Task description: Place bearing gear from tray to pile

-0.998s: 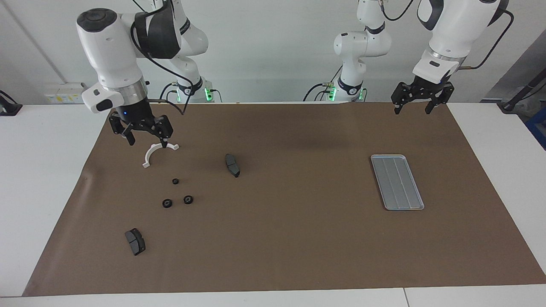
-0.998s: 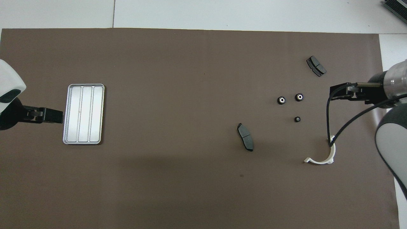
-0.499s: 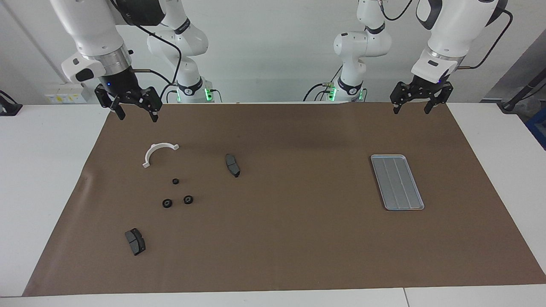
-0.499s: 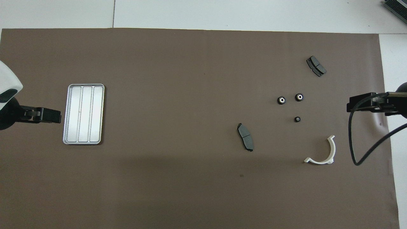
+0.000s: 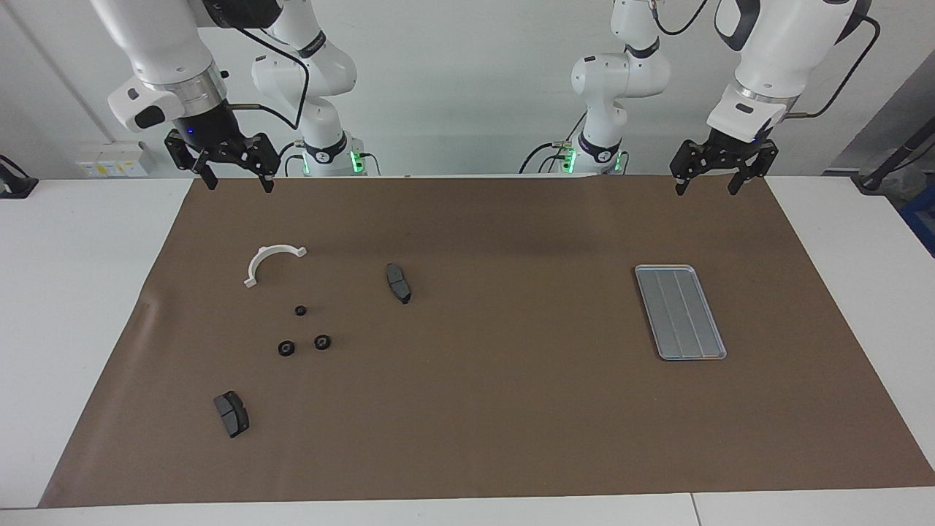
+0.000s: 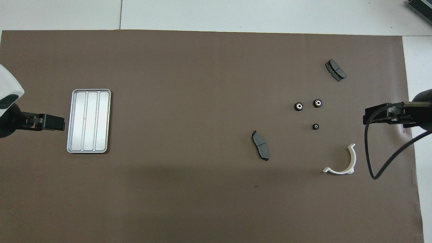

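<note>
Gears: three are seen loose on the mat at left-centre of the facing view, forming the pile, close together but not touching. Tray at right-centre is seen bare, grooves only, nothing on it. Task is judged done: no gear is left to move.

Other parts are left untouched around the pile: bracket just above it in frame, one brake pad toward centre, another at lower left.

Right gripper is held high at upper left, over the mat's top edge, jaws spread wide, nothing carried. Left gripper is held likewise at upper right, above the tray in frame, jaws wide, empty. Both are judged parked clear of the parts, so nothing is knocked and the views are unobstructed.
</note>
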You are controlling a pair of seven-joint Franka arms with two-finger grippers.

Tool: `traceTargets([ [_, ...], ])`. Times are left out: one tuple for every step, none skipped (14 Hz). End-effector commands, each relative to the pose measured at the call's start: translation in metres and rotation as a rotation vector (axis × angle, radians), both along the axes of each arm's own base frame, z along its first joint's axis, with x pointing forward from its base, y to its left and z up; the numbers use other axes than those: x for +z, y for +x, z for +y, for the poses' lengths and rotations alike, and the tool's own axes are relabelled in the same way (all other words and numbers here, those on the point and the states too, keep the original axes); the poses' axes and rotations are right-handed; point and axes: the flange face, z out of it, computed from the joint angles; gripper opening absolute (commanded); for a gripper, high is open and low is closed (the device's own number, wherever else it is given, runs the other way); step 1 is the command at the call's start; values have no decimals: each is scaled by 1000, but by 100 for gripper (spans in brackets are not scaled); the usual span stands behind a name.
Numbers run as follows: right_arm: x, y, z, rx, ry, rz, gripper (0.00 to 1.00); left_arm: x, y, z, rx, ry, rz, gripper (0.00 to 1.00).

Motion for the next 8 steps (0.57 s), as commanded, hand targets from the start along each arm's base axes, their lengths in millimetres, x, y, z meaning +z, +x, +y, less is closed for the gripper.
traceTargets([
  [2, -4, -5, 18, 17, 19, 100, 1, -8, 1, 11, -8, -5, 100],
  [2, -4, -5, 16, 14, 19, 100, 1, -8, 1, 11, -8, -5, 100],
  [3, -5, -6, 16, 16, 19, 100, 1, -8, 1, 11, -8, -5, 100],
  [2, -7, -7, 13, 16, 26, 100, 2, -8, 1, 11, -8, -6, 100],
  [3, -7, -7, 13, 9, 26, 100, 1, -8, 1, 11, -8, -5, 100],
  [2, -7, -7, 11, 8, 28, 100, 1, -8, 1, 11, -8, -5, 100],
  [2, -7, -6, 14, 4, 28, 100, 2, -9, 1, 11, -8, -6, 100],
  [1, -7, -6, 14, 4, 29, 100, 1, -8, 1, 11, -8, -5, 100],
])
